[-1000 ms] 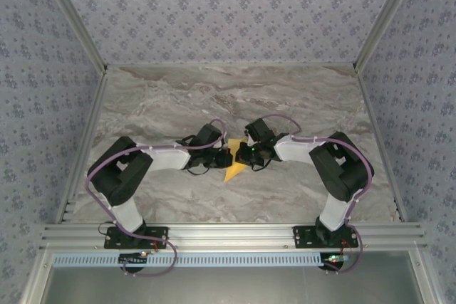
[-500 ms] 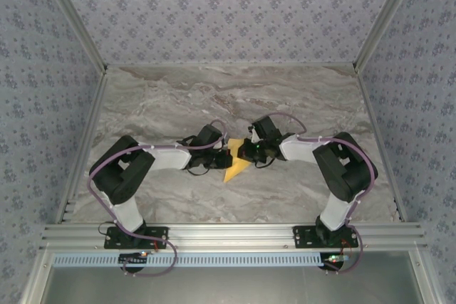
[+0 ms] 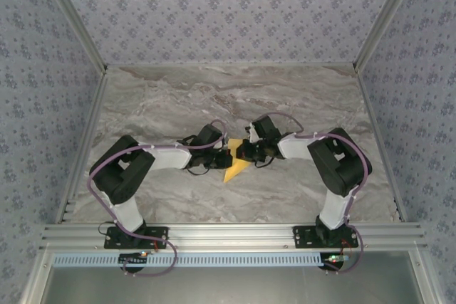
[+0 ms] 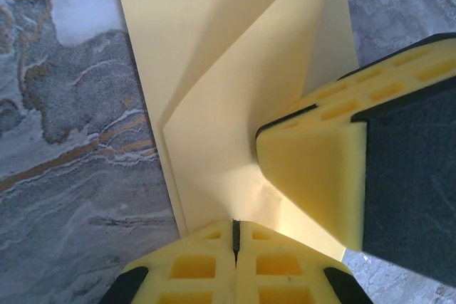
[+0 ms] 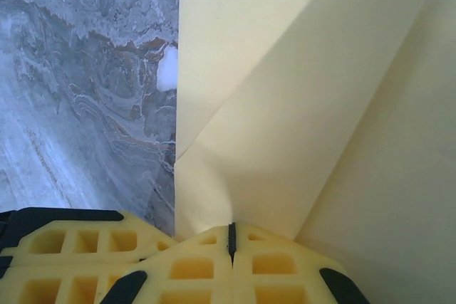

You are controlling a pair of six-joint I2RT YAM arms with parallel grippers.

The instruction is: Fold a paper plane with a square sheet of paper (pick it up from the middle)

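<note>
The square sheet of paper lies partly folded at the middle of the marble table, a yellow point aimed at the near left. My left gripper and right gripper meet nose to nose over it. In the left wrist view the left gripper is shut, its tips resting on the paper below a diagonal fold, and a finger of the right gripper touches the sheet beside it. In the right wrist view the right gripper is shut at the foot of a folded flap. Whether paper sits between either pair of jaws is hidden.
Grey marble tabletop spreads on every side of the paper. Patterned walls close off the back and both sides, with an aluminium rail along the near edge. A left gripper finger shows low left in the right wrist view.
The right gripper has slid slightly left along the paper and its elbow has swung up. Slightly less yellow now shows between the grippers. The left arm has stayed put.
</note>
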